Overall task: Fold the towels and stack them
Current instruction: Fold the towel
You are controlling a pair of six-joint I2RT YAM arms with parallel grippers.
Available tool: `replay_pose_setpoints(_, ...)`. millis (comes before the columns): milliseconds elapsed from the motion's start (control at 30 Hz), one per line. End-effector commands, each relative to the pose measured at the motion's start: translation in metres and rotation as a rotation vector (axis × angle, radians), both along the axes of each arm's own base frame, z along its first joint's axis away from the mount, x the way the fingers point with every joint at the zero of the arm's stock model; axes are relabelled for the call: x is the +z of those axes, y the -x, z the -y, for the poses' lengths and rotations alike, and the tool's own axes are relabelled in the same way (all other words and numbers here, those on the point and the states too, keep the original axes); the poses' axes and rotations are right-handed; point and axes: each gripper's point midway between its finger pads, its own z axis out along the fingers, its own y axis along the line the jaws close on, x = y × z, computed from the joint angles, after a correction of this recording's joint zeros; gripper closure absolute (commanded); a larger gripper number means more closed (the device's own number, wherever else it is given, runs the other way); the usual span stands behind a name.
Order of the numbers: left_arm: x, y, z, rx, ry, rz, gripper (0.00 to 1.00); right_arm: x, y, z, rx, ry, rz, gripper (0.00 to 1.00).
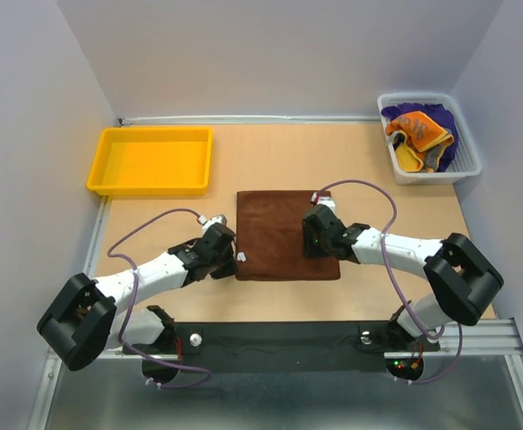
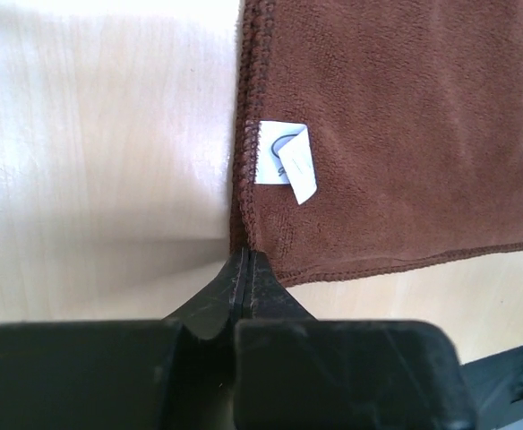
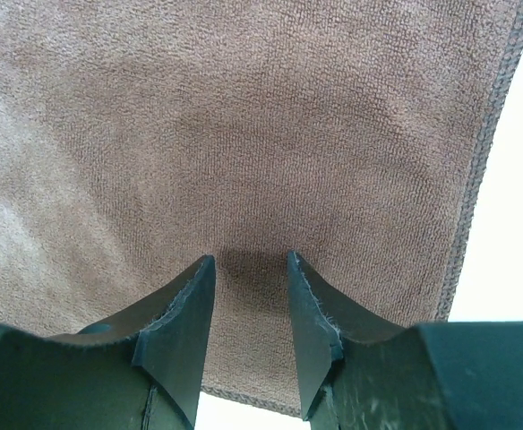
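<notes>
Pale grey walls are boxing in the tan table [image 1: 279, 152] on three sides, and the two arms are reaching in from the near edge.

Biggest thing on it is the brown towel [image 1: 275, 237] [image 2: 405, 125] [image 3: 244, 134]. It's lying flat and spread open in the middle of the table, between the two arms.

Off in the far left corner the yellow tray [image 1: 150, 190] is sitting well apart from the towel. Over in the far right corner the white mesh basket [image 1: 427, 175] is holding the rest of the pile. A purple towel [image 1: 441, 121] is bunched up in there with an orange towel [image 1: 418, 130] sitting on top of it.

The right gripper [image 1: 313, 233] [image 3: 251, 269] is sitting over the right half of the brown towel. Its fingers are standing partly apart with the tips down on the cloth, and nothing is caught between them.

The left gripper [image 1: 233, 258] [image 2: 246, 260] is at the towel's near left corner. Its fingers are pressing fully together, and the corner's tip is disappearing between them, so it's looking like a pinch on the cloth.

A little white tag [image 2: 284, 170] [image 1: 241, 257] is curling up off the hem just beside that corner.
</notes>
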Motion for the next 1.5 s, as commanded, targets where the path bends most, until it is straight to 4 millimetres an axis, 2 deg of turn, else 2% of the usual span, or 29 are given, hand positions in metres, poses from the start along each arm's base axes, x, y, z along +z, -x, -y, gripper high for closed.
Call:
replay_pose_setpoints(0, 0.024, -0.009, 0.006, 0.003, 0.020, 0.050, 1.00, 0.000, -0.005, -0.002, -0.017, -0.016, 0.024, 0.56)
replay_pose_setpoints(267, 0.030, 0.001, 0.000, -0.009, 0.009, 0.024, 1.00, -0.011, -0.001, 0.005, -0.038, 0.011, 0.007, 0.56)
replay_pose_setpoints(500, 0.007, 0.016, -0.004, -0.033, -0.008, -0.051, 0.99, -0.012, -0.001, 0.007, -0.045, 0.018, 0.005, 0.56)
replay_pose_setpoints(600, -0.003, 0.019, -0.006, -0.036, -0.027, -0.070, 0.96, -0.009, -0.002, 0.005, -0.042, 0.009, 0.011, 0.56)
replay_pose_setpoints(700, -0.003, 0.017, -0.007, -0.035, -0.042, -0.069, 0.85, 0.005, -0.007, 0.001, -0.028, -0.013, 0.045, 0.55)
replay_pose_setpoints(800, 0.016, 0.002, -0.007, -0.014, -0.050, -0.001, 0.68, 0.026, -0.018, -0.001, 0.001, -0.009, 0.103, 0.53)
replay_pose_setpoints(833, 0.021, -0.001, -0.009, -0.008, -0.063, 0.015, 0.57, 0.033, -0.022, -0.001, 0.007, -0.008, 0.120, 0.52)
replay_pose_setpoints(867, 0.038, -0.014, -0.008, 0.010, -0.064, 0.069, 0.52, 0.042, -0.030, 0.003, 0.014, 0.007, 0.136, 0.50)
replay_pose_setpoints(900, 0.044, -0.018, -0.010, 0.002, -0.085, 0.088, 0.44, 0.046, -0.035, 0.006, 0.015, 0.019, 0.142, 0.49)
replay_pose_setpoints(933, 0.061, -0.031, -0.007, 0.008, -0.082, 0.137, 0.41, 0.050, -0.041, 0.009, 0.037, 0.042, 0.156, 0.47)
replay_pose_setpoints(1000, 0.074, -0.049, -0.008, -0.022, -0.115, 0.197, 0.34, 0.063, -0.058, 0.016, 0.044, 0.051, 0.182, 0.41)
replay_pose_setpoints(1033, 0.088, -0.061, -0.004, -0.032, -0.112, 0.240, 0.34, 0.063, -0.068, 0.027, 0.053, 0.082, 0.187, 0.41)
replay_pose_setpoints(1067, 0.094, -0.070, -0.004, -0.051, -0.124, 0.266, 0.33, 0.065, -0.074, 0.031, 0.060, 0.086, 0.188, 0.40)
replay_pose_setpoints(1100, 0.093, -0.084, -0.007, -0.050, -0.147, 0.272, 0.33, 0.074, -0.082, 0.028, 0.085, 0.064, 0.201, 0.40)
replay_pose_setpoints(1133, 0.095, -0.093, -0.008, -0.068, -0.164, 0.287, 0.33, 0.076, -0.089, 0.033, 0.088, 0.068, 0.203, 0.38)
replay_pose_setpoints(1167, 0.108, -0.107, -0.007, -0.116, -0.192, 0.334, 0.33, 0.077, -0.096, 0.038, 0.122, 0.091, 0.211, 0.37)
replay_pose_setpoints(1267, 0.112, -0.145, -0.013, -0.161, -0.252, 0.366, 0.35, 0.087, -0.127, 0.053, 0.180, 0.098, 0.232, 0.39)
replay_pose_setpoints(1300, 0.114, -0.153, -0.014, -0.178, -0.264, 0.373, 0.35, 0.081, -0.129, 0.057, 0.198, 0.101, 0.219, 0.39)
replay_pose_setpoints(1333, 0.116, -0.160, -0.019, -0.183, -0.274, 0.373, 0.35, 0.088, -0.140, 0.060, 0.206, 0.097, 0.235, 0.39)
replay_pose_setpoints(1367, 0.127, -0.169, -0.014, -0.200, -0.264, 0.398, 0.34, 0.087, -0.145, 0.061, 0.261, 0.092, 0.238, 0.39)
replay_pose_setpoints(1400, 0.124, -0.175, -0.014, -0.244, -0.295, 0.407, 0.34, 0.080, -0.151, 0.067, 0.282, 0.075, 0.220, 0.39)
replay_pose_setpoints(1467, 0.128, -0.182, -0.011, -0.270, -0.308, 0.426, 0.34, 0.083, -0.167, 0.075, 0.327, 0.097, 0.243, 0.39)
